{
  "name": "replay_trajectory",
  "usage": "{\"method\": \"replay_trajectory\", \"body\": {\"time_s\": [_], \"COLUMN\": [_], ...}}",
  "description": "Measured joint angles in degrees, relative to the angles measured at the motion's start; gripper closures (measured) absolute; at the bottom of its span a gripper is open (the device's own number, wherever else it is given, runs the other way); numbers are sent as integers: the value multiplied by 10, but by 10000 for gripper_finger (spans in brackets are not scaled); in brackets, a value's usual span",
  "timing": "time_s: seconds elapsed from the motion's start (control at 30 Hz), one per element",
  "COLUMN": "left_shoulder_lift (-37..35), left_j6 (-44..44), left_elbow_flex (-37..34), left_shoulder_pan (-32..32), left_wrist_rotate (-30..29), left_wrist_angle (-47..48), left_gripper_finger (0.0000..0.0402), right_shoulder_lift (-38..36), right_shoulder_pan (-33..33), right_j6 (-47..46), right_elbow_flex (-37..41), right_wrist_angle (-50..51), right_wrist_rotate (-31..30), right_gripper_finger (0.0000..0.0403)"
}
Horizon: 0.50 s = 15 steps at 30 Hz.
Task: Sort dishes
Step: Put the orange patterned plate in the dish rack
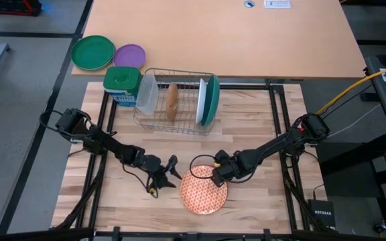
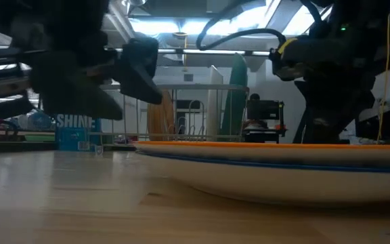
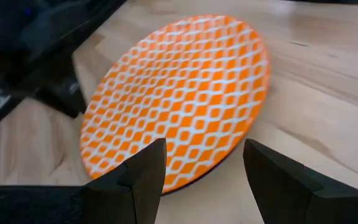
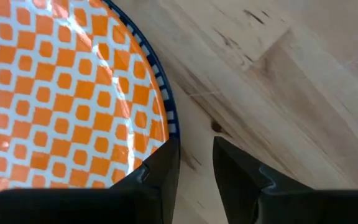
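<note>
The orange-red patterned plate (image 1: 204, 191) lies flat on the wooden table near its front edge; it also shows in the low view (image 2: 276, 166). The brown plate (image 1: 172, 102), white plate (image 1: 202, 100) and teal plate (image 1: 212, 100) stand on edge in the wire rack (image 1: 154, 115). My left gripper (image 1: 171, 169) is open beside the patterned plate's left edge (image 3: 166, 180). My right gripper (image 1: 216, 177) is at the plate's far right rim, open by a narrow gap (image 4: 196, 143). My right gripper has one finger (image 4: 157, 171) over the patterned plate's blue rim (image 4: 169, 121) and the other finger over bare table outside the rim. It comes slanting down from the table's right side. I cannot tell whether it touches the plate.
A bright green plate (image 1: 92, 52) and a smaller purple plate (image 1: 129, 55) lie on the far desk at the left. A blue tub with a green lid (image 1: 122, 86) stands left of the rack, and a clear container (image 1: 147, 92) stands inside the rack at its left end. Bare wood lies left and right of the patterned plate.
</note>
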<state>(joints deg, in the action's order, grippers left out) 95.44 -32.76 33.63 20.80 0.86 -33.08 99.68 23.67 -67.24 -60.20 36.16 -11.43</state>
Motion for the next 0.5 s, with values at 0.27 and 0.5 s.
{"method": "replay_trajectory", "body": {"time_s": [0.27, 0.5], "left_shoulder_lift": [3, 49], "left_j6": [-59, -98], "left_elbow_flex": [0, 9], "left_shoulder_pan": [19, 21], "left_wrist_rotate": [-9, -11], "left_wrist_angle": [-2, -3], "left_gripper_finger": [199, 199], "right_shoulder_lift": [0, 17], "right_shoulder_pan": [0, 0], "right_j6": [-3, -3], "right_elbow_flex": [0, 0], "right_wrist_angle": [-41, -66], "right_wrist_rotate": [0, 5], "right_gripper_finger": [299, 299]}}
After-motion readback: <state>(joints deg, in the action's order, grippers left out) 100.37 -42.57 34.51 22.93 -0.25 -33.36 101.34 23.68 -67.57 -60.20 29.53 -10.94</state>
